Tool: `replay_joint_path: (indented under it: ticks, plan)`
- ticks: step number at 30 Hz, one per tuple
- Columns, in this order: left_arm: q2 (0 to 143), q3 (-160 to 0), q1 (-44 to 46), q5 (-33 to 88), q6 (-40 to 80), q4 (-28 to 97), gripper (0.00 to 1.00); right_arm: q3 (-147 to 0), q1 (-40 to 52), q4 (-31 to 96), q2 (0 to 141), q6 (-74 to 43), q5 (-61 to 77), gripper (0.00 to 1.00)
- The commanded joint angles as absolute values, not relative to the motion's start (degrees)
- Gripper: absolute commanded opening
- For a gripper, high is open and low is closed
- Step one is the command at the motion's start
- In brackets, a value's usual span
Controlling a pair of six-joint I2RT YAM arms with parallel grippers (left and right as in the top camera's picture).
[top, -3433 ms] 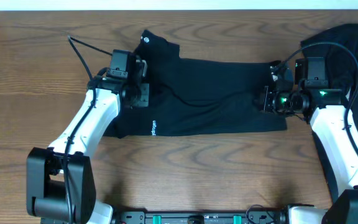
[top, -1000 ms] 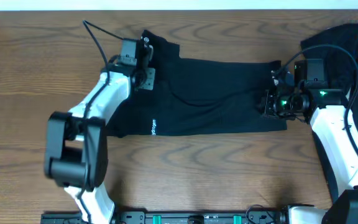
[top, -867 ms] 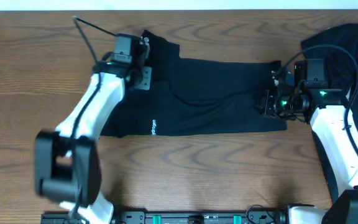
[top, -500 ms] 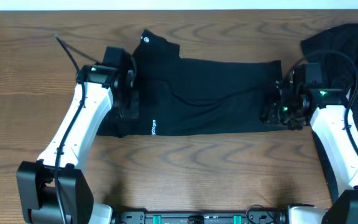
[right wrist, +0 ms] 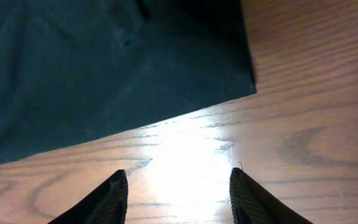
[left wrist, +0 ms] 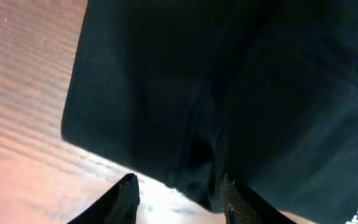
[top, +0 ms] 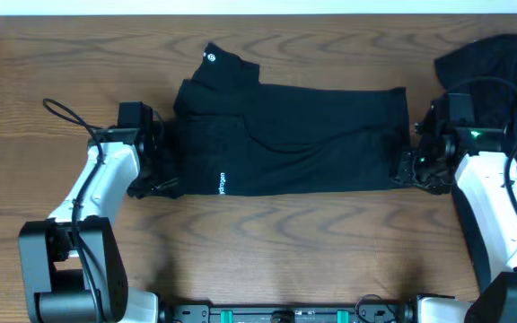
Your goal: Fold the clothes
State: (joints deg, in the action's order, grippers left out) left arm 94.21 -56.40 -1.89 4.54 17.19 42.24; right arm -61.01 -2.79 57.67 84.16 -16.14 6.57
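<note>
- I see the clothes [top: 303,135] lying flat on the wooden table [top: 285,242], in the middle between the two arms, as a wide black shape that runs from left to right.
- A small round white logo [top: 210,59] sits on the part of the garment that sticks out toward the far edge, at the upper left.
- A short white lettering [top: 223,184] is near the front edge of the garment, on its left half.
- The left gripper [left wrist: 178,191] is at the left end of the garment, low over the table.
- Its two fingers [left wrist: 128,190] stand apart. In the left wrist view the front left corner of the black fabric reaches down to them, and pale wood shows beside it. I do not see fabric pinched there.
- The right gripper [right wrist: 178,179] is at the right end of the garment, near its front right corner.
- Its fingers [right wrist: 236,186] are also spread, and only bare wood with a bright reflection shows between them. The corner of the fabric lies just ahead of the tips, not touching them.
- Another dark cloth [top: 496,58] lies at the far right of the table, behind the right arm and apart from the flat garment.
- A thin black cable [top: 61,112] loops out from the left arm over the wood.
</note>
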Motion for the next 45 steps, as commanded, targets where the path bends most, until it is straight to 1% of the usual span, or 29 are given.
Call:
replay_joint_path:
  ticks: [1,11,12,13,15,16,25,27,29,31,39,43,45]
  plan:
    - [94.52,-54.37,-2.13,4.89,17.43,40.99,0.45,-61.82,-4.03,57.76,83.24,-17.17,5.8,0.51]
    - [96.25,-48.84,-2.15,1.52,16.56,34.54,0.45,-61.82,-7.07,57.63,83.24,-17.17,5.8,0.51]
    - [96.73,-48.82,-2.2,1.39,16.56,33.82,0.4,-61.82,-7.64,57.65,83.24,-17.15,5.8,0.52]
    - [97.06,-48.82,-2.2,1.39,16.58,33.23,0.31,-61.82,-8.08,57.65,83.24,-17.15,5.78,0.52]
    - [97.43,-48.82,-2.2,1.43,16.6,32.53,0.09,-61.82,-8.93,57.65,83.24,-17.15,5.8,0.52]
    - [97.43,-48.82,-2.2,1.39,16.58,32.4,0.06,-61.82,-9.34,57.63,83.24,-17.17,5.78,0.52]
    - [96.01,-49.84,-5.93,-0.56,17.74,35.07,0.06,-59.83,-10.07,56.1,83.99,-17.12,7.75,0.52]
    - [95.37,-49.84,-6.83,-0.45,17.69,35.14,0.06,-58.06,-10.04,54.5,84.68,-16.49,11.31,0.52]
    - [95.07,-49.84,-7.25,-0.45,17.67,35.35,0.06,-55.9,-9.89,51.96,85.56,-13.5,17.21,0.52]
    - [95.04,-49.84,-7.22,-0.45,17.67,35.51,0.06,-53.3,-9.47,48.75,86.54,-10.74,22.63,0.55]
    - [95.04,-49.84,-7.22,-0.45,17.69,35.77,0.06,-45.34,-8.38,39.18,89.82,-10.61,22.48,0.65]
    - [95.04,-49.84,-7.22,-0.45,17.69,35.77,0.06,-43.07,-8.38,34.02,89.91,-10.63,22.37,0.66]
    - [95.04,-49.84,-7.22,-0.45,17.69,35.79,0.06,-42.24,-8.36,31.99,89.91,-10.66,22.37,0.65]
